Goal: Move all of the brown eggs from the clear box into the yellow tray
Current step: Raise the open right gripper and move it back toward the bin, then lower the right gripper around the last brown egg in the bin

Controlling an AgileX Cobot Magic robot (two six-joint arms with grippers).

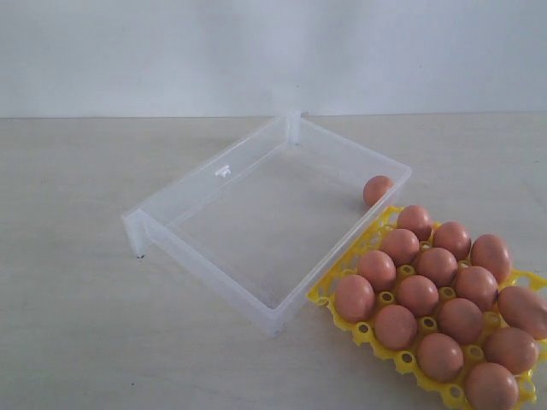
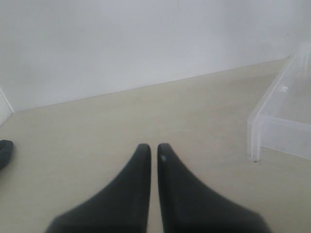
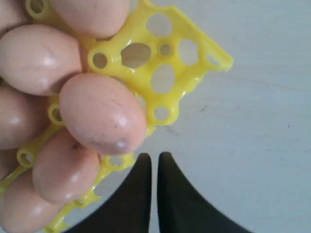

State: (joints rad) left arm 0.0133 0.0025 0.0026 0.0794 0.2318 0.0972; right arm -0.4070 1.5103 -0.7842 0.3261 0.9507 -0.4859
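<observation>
Box (image 1: 248, 226): clear, sits mid-tabletop (image 1: 77, 299); holds a single egg (image 1: 377, 190) against the wall near its 3 o'clock corner.

Tray (image 1: 362, 330): yellow, abuts the box at the box's 4 o'clock; carries some fifteen eggs (image 1: 437, 266) in packed rows.

Left pincer (image 2: 153, 148): pressed together bar a thin slit, pinches nothing; hangs over bare tabletop, with a box corner near.

Right pincer (image 3: 154, 158): pressed together, empty; hangs just beside the tray's edge, close to an outer egg without touching it.
</observation>
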